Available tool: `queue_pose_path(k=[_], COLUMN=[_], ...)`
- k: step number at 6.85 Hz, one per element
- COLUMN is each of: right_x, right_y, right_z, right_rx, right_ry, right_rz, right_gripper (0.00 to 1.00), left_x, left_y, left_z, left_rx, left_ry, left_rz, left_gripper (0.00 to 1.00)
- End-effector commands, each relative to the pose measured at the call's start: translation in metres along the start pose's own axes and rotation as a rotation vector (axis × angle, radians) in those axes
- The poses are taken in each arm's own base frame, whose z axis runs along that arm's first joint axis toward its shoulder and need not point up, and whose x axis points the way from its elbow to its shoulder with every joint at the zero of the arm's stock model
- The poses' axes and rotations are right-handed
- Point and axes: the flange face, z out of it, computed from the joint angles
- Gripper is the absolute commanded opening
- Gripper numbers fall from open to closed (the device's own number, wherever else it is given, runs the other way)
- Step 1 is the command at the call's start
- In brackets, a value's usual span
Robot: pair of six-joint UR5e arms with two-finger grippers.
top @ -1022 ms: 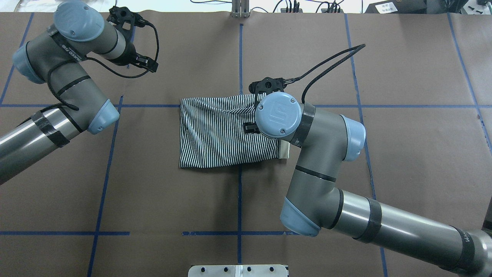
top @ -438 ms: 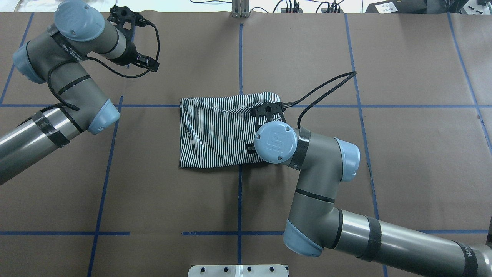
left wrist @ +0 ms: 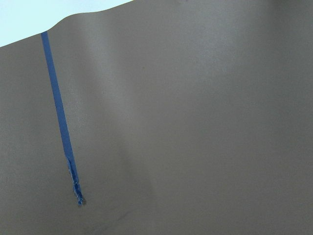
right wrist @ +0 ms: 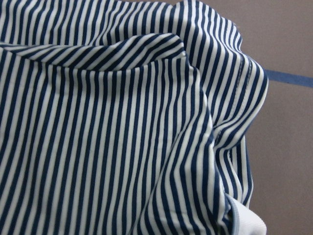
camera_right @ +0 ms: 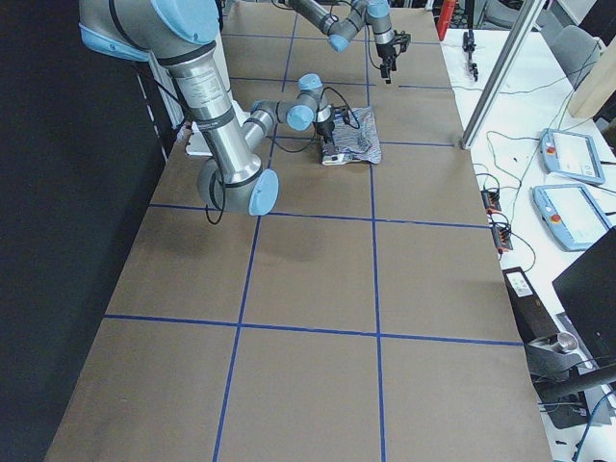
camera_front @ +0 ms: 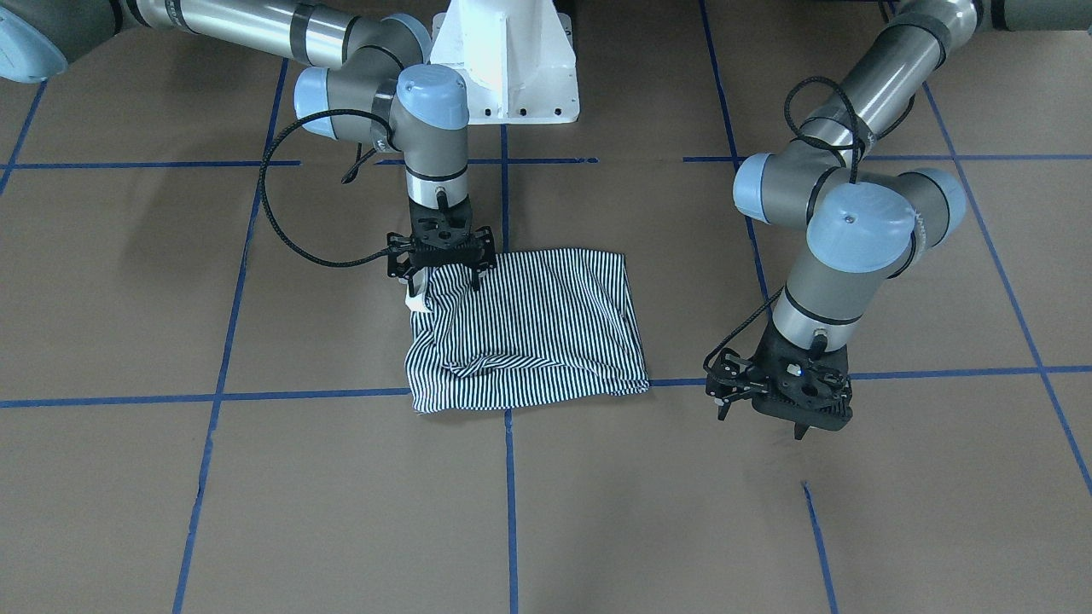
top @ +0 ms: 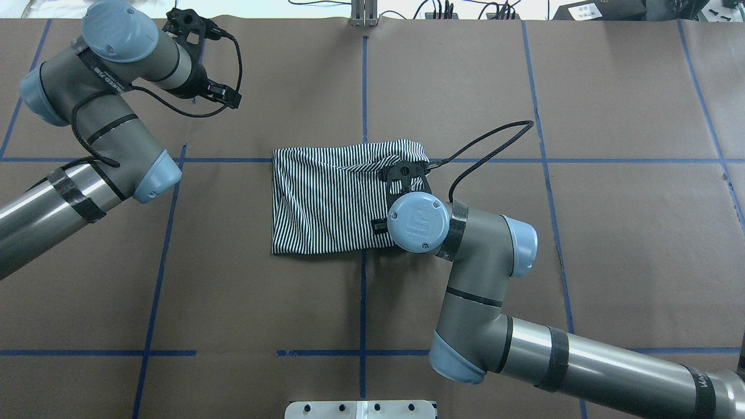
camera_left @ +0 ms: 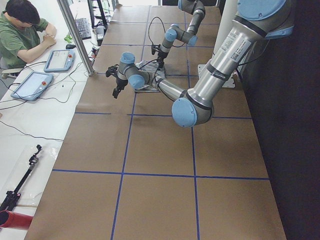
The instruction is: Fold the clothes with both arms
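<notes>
Blue tape [top: 363,87] grids the brown worktop [top: 611,262] under the polo shirt [top: 326,198]; left end effector [camera_front: 761,424] and right end effector [camera_front: 448,286] gape; operator [camera_left: 20,30] sits nearby.

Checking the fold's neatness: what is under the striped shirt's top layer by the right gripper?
A sliver of cream fabric pokes out beneath the striped shirt beside the right gripper; anything deeper is covered.

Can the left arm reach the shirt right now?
Probably yes: the left gripper hovers beside the shirt with nothing between them; the right gripper is over the opposite edge.
</notes>
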Motion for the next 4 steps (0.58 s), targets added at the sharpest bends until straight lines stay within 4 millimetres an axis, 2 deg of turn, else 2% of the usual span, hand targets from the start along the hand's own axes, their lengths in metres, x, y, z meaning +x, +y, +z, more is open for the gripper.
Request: queue_pose_path(k=[1,3,4], right_x=[0.008,0.023,0.045], right_y=[-0.02,-0.039,-0.063], right_z=[-0.009,-0.064,-0.094], right_rx=[-0.022,-0.061,-0.095], right_ry=[-0.007,0.011,0.001], right_rz=[0.022,0.019,0.001], right_gripper=[1.0,1.0,1.0], left_x=[0.001,0.004,0.008], left_y=[-0.001,-0.003,-0.004], left_z=[-0.001,-0.008,-0.02], left_rx=[0.002,0.014,0.032], left_ry=[0.001,0.009,0.022], left_rz=[0.0,0.002,0.008], left_gripper=[1.0,1.0,1.0])
